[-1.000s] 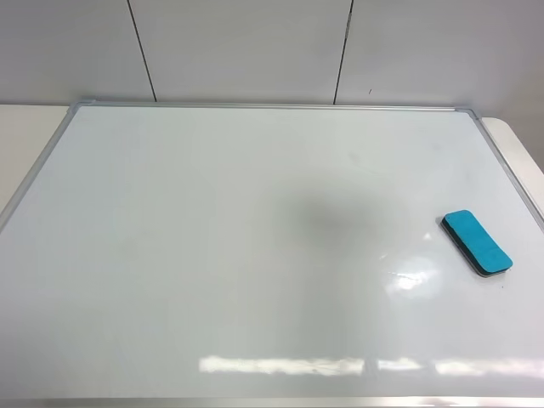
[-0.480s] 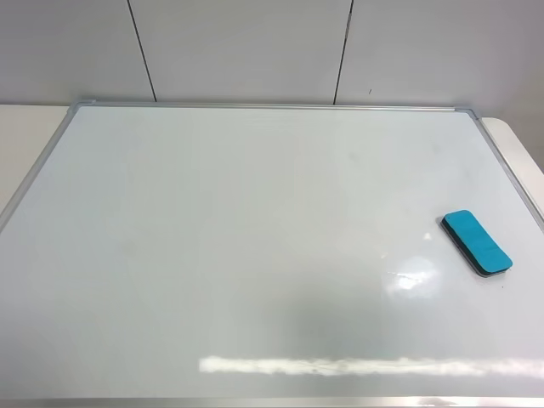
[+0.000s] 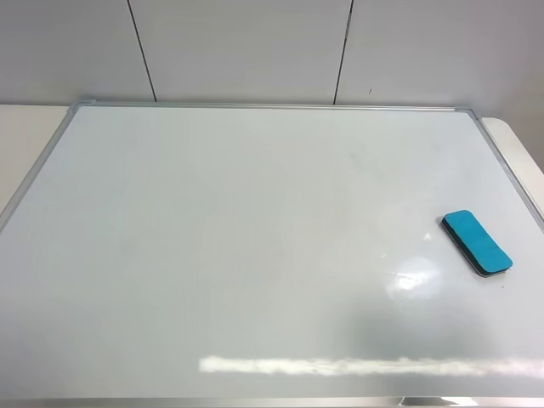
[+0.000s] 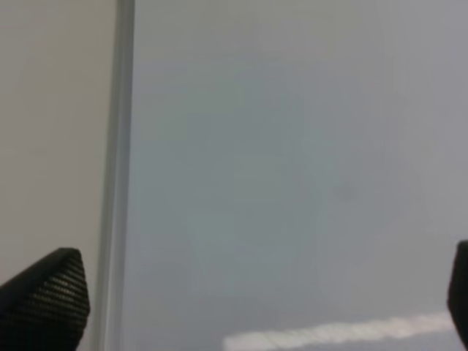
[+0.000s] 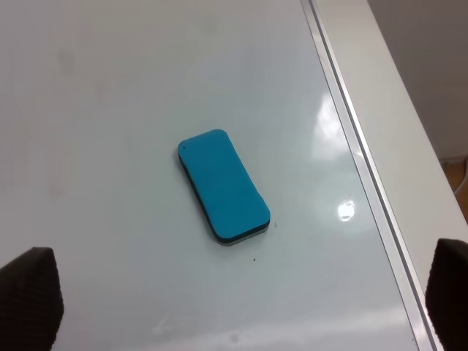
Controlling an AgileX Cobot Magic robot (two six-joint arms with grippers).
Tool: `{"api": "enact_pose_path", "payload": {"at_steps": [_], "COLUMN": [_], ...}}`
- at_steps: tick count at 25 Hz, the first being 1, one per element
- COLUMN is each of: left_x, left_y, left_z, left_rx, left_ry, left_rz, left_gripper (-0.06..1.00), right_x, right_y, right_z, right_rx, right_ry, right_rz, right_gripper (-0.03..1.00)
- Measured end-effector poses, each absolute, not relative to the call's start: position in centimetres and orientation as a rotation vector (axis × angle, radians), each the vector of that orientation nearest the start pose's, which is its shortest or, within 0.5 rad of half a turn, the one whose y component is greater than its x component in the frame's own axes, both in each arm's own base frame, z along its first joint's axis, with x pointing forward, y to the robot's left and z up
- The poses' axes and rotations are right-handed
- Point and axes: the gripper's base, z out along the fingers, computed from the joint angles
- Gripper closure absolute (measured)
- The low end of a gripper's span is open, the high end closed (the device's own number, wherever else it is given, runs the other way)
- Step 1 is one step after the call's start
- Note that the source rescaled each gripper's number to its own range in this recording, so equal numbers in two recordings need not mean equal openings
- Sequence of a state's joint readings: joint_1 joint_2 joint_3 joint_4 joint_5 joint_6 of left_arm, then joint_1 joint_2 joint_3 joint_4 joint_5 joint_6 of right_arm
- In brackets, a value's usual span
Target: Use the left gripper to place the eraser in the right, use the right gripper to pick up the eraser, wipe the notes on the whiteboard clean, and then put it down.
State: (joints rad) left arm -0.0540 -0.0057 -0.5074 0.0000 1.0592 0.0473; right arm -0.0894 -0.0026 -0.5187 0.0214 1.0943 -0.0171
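Your eraser (image 3: 477, 242) lies flat on the whiteboard (image 3: 255, 238), turquoise side up, over on the right and just inside the silver frame (image 5: 351, 139). It looks light and stiff, with a thin dark base, so take it across the narrow width, mid-length; on that glossy board it may skate if nudged. The right gripper (image 5: 241, 300) hangs above it with jaws spread wide, and the left gripper (image 4: 256, 300) is wide too, near the board's edge. There's plenty of bare board toward the centre, little room frame-side. No notes are visible.
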Motion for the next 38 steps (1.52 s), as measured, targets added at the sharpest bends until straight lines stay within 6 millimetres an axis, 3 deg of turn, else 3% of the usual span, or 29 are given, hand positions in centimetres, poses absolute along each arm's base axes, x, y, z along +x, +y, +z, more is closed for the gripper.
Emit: {"api": "enact_pose_path", "payload": {"at_steps": [7,38], "left_x": [-0.66,-0.66], "left_y": [0.04,0.04], "left_z": [27.94,27.94], "left_rx": [0.103,0.103], "left_ry": [2.027,2.027], "left_rz": [-0.004,-0.004], "left_gripper": [-0.06,-0.06], "right_x": [-0.65,-0.61], "right_y": [-0.14,-0.13], "right_z": [27.81,27.73], "right_rx": [-0.069,-0.022], "right_ry": [2.046,2.049], "right_rz": [0.006,-0.004], "right_gripper": [-0.03,-0.03]}}
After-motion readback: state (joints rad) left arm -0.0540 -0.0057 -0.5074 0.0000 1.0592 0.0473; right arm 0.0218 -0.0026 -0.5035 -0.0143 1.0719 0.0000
